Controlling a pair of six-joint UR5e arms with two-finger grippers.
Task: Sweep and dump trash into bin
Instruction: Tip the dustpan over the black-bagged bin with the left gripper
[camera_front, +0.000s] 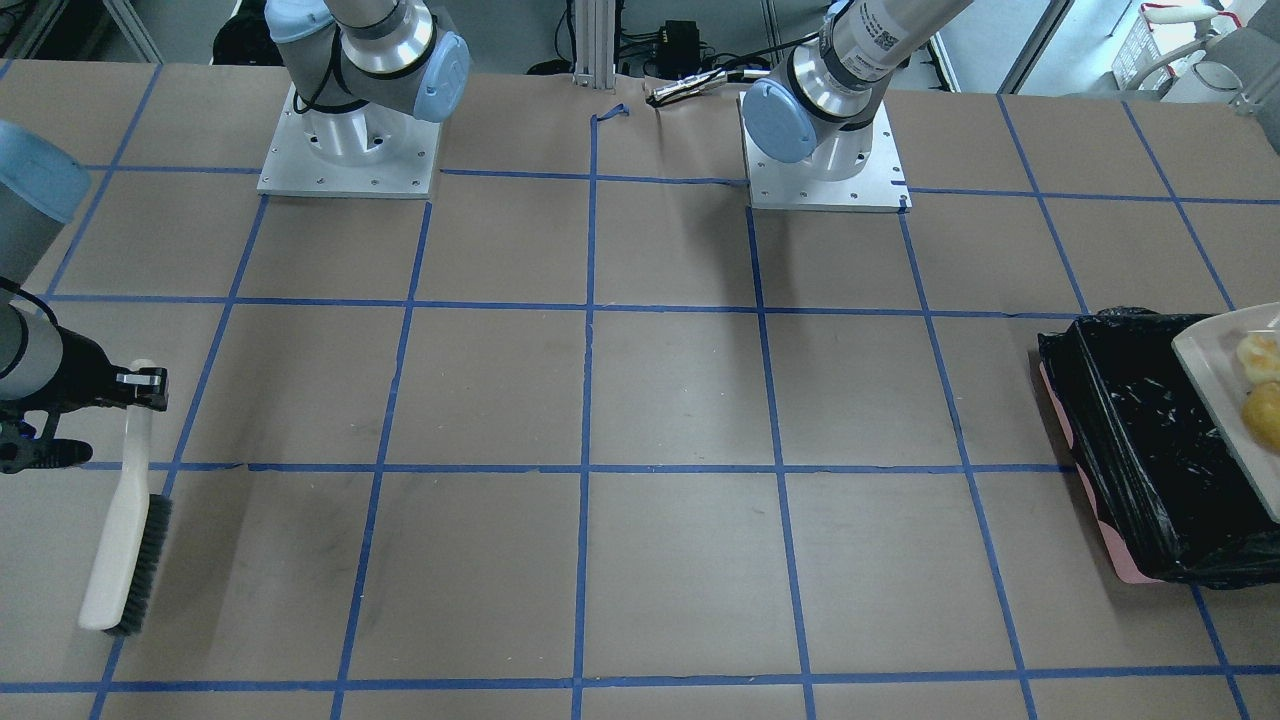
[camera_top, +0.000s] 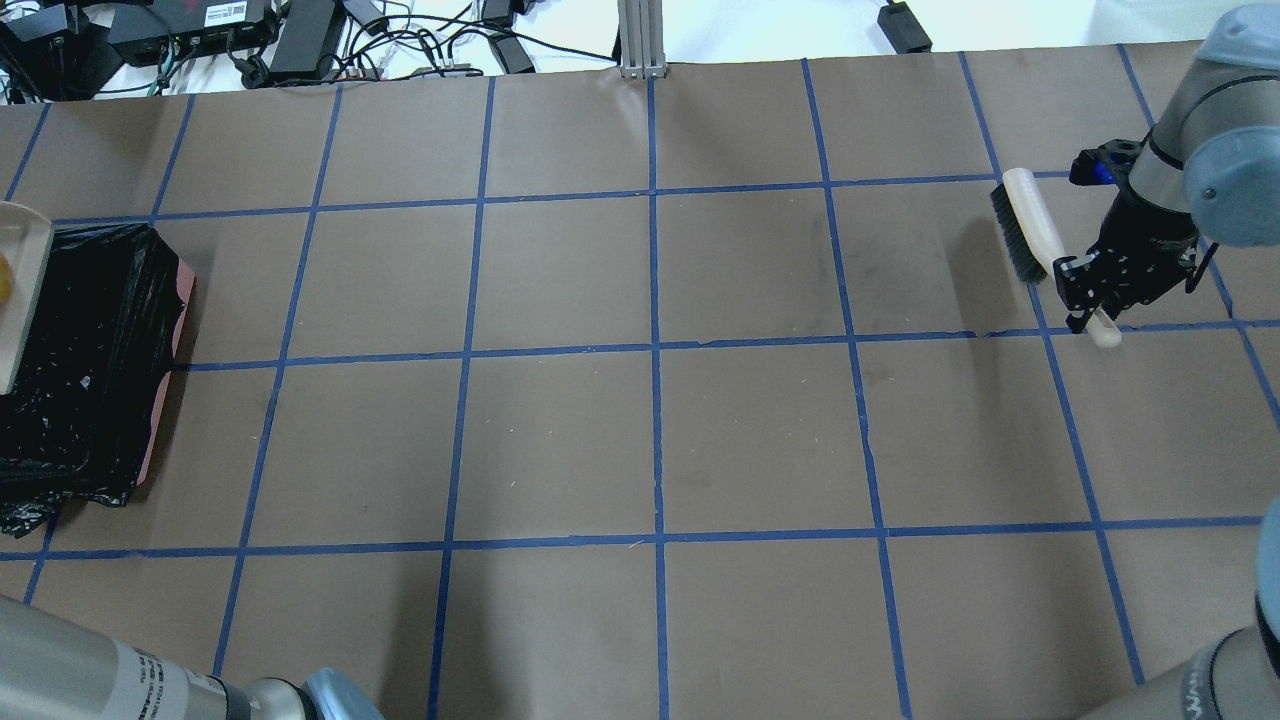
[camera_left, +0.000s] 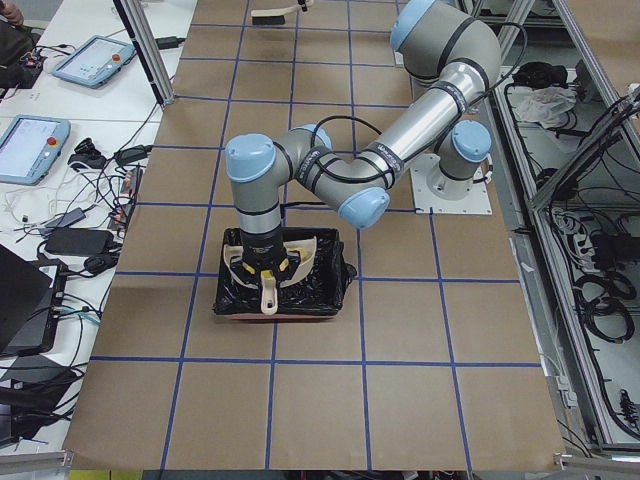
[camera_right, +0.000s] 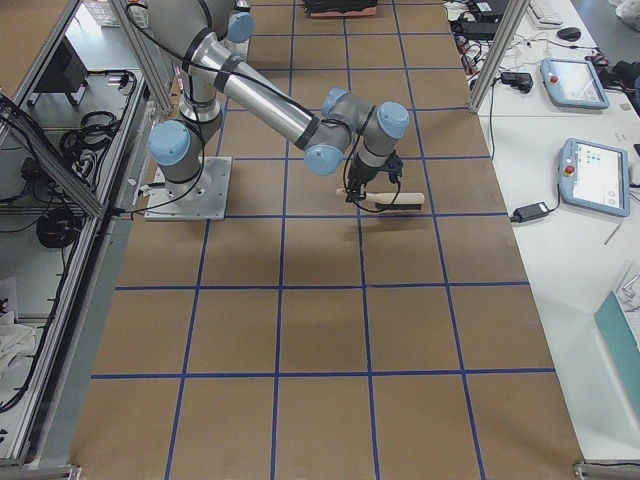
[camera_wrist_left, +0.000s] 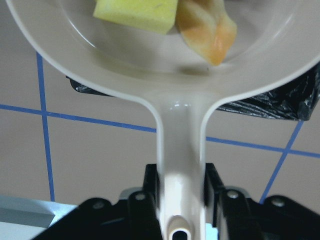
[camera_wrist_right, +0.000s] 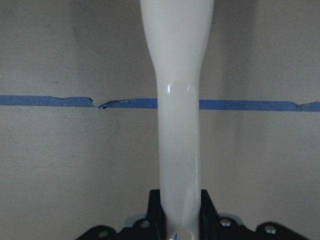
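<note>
Over bin (camera_front: 1130, 440): trash (camera_wrist_left: 140, 14) in dustpan (camera_wrist_left: 150, 65), ahead of left hand (camera_wrist_left: 181, 182) clamping it; right hand (camera_wrist_right: 181, 210) clamps brush (camera_front: 120, 540).

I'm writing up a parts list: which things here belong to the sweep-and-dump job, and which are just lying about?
Job: dustpan in left gripper, holding sponge, croissant piece, potato; bin; brush in right gripper.
Lying about, off the table: cables, touchscreen pendants.
</note>
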